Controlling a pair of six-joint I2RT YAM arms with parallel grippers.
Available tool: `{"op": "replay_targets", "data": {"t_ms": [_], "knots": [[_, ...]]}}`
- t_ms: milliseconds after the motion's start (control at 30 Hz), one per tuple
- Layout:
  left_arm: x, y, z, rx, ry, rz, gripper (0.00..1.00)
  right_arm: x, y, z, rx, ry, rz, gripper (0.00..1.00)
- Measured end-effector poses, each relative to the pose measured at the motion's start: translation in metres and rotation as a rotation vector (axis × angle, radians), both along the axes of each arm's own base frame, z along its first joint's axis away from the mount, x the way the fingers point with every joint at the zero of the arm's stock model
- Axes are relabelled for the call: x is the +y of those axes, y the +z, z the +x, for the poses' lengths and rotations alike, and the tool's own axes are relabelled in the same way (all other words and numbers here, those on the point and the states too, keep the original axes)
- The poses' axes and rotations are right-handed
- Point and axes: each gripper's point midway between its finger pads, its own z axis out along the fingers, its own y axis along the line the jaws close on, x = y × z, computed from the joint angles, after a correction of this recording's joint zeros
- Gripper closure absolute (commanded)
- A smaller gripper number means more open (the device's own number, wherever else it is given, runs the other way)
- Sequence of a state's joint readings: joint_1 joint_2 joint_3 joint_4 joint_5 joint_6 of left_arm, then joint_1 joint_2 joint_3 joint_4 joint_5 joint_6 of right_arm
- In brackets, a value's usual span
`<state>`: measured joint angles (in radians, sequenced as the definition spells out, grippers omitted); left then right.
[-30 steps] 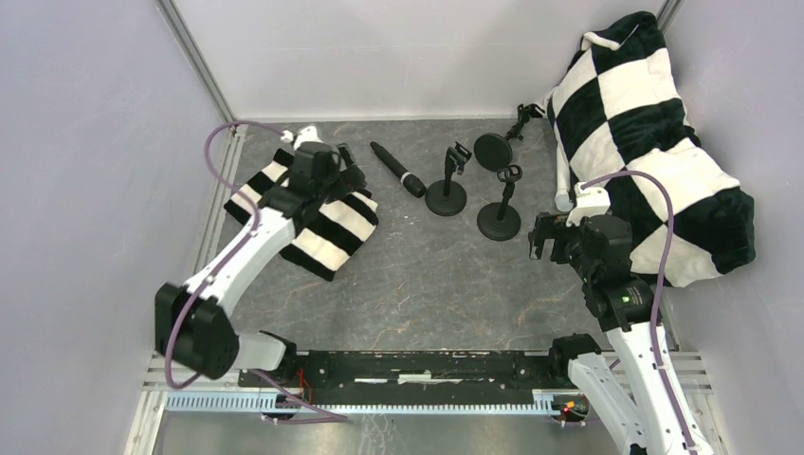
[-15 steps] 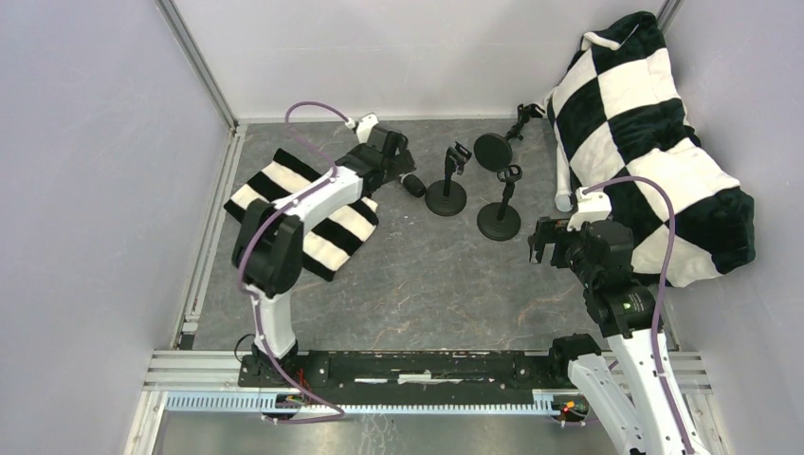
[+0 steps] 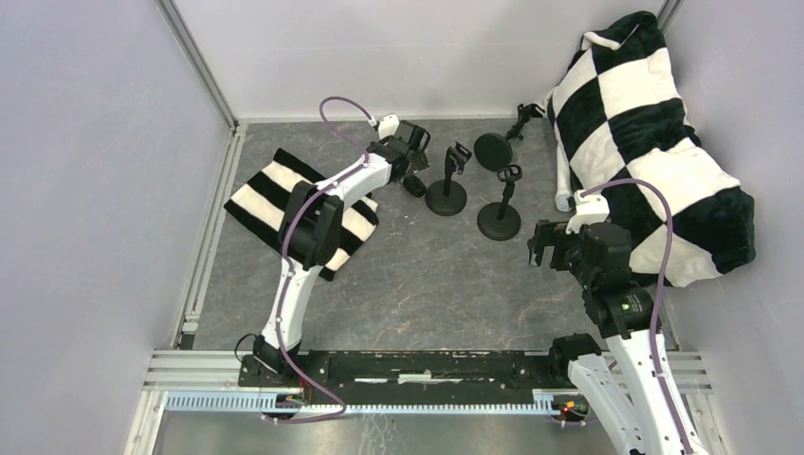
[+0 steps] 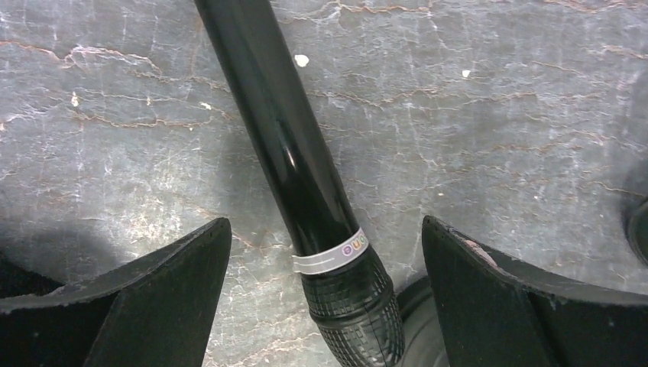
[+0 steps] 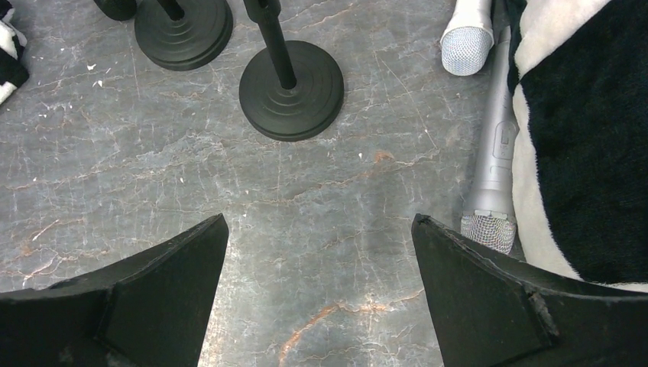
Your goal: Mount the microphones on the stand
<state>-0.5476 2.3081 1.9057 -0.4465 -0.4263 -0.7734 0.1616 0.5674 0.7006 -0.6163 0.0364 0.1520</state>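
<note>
Black microphone (image 4: 290,153) central within left hand (image 4: 325,223)

The black microphone (image 4: 290,153) runs off top and bottom edges.

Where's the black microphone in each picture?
Top view: the black microphone peeks out beneath the left hand, beside a round stand.
Left wrist: centre, between the open fingers.
Right wrist: probably the dark tip, top-left corner.
Shared landmark: the grey marbled table.
</note>
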Motion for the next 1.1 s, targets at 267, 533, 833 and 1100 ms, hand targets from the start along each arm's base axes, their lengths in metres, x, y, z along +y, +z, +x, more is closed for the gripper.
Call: {"op": "replay_targets", "data": {"t_ms": [267,533,833,1100], "knots": [[0.007,-0.021,-0.001,0.041,0.024,0.066,0.10,0.000,-0.005,-0.001,0.012,0.001,-0.001,0.02],[0.014,-0.030,-0.004,0.072,0.029,0.121,0.22,0.001,-0.011,-0.002,0.026,0.004,0.000,0.02],[0.022,-0.036,-0.008,0.100,0.010,0.185,0.57,0.002,-0.012,-0.002,0.029,0.004,0.009,0.02],[0.023,-0.035,-0.014,0.098,-0.053,0.204,0.96,0.002,-0.009,-0.003,0.016,-0.004,0.025,0.02]]}}
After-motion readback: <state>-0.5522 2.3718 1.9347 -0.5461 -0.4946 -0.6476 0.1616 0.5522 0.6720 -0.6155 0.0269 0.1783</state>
